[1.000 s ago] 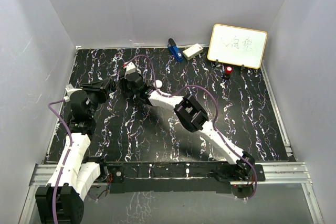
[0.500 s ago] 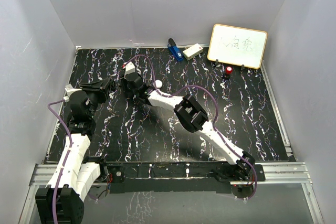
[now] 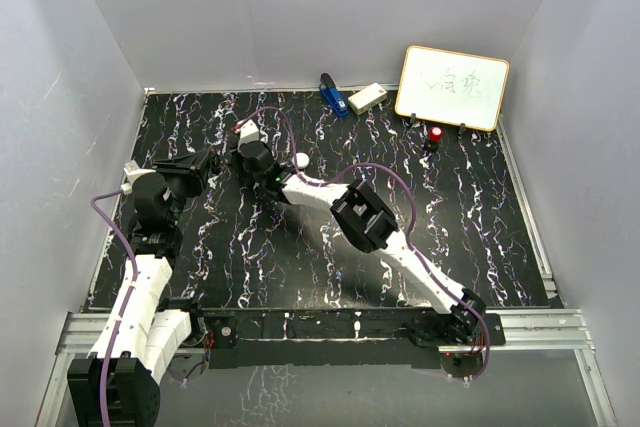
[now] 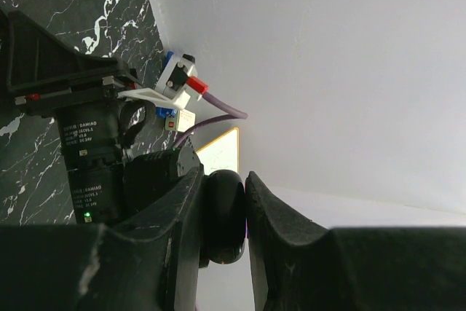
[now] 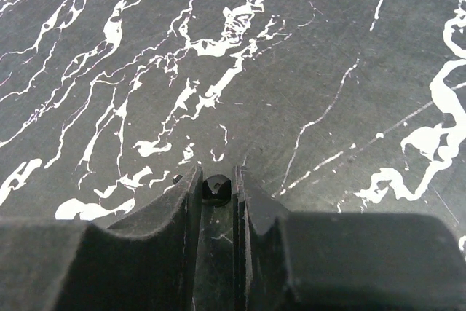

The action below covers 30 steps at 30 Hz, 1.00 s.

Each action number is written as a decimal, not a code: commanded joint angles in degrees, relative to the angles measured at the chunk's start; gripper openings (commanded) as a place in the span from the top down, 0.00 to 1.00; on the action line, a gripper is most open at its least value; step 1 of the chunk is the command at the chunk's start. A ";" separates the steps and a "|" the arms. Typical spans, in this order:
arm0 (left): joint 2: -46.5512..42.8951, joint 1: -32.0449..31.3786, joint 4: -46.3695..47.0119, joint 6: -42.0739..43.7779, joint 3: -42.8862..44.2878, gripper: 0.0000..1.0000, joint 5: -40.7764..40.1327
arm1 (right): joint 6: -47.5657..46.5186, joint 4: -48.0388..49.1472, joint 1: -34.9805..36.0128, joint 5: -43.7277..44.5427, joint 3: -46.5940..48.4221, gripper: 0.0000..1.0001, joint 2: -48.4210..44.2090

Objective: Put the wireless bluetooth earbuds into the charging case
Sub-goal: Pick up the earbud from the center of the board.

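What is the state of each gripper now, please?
Left gripper: shut on a dark round object.
Right gripper: shut on a small dark earbud.

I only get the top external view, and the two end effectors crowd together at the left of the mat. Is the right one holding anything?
Observer: Yes. The right wrist view shows the right end effector shut on a small dark earbud, pinched at its fingertips.
Operator: And the left?
Observer: The left end effector is clamped on a dark round object, seen edge-on.
Operator: Is the earbud over the case?
Observer: No case shows in the right wrist view, only marbled mat beyond the earbud.
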 commanded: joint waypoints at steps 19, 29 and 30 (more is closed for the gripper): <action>8.86 0.39 4.11 0.75 4.03 1.00 5.38 | -7.29 19.79 -3.69 2.79 -33.92 0.93 -27.60; 20.33 -0.38 6.10 3.23 10.03 1.00 13.83 | -22.03 35.99 -8.52 3.17 -58.62 1.00 -44.74; 21.65 -0.67 6.98 3.30 10.55 1.00 14.86 | -23.87 37.89 -8.80 3.09 -60.90 1.00 -46.07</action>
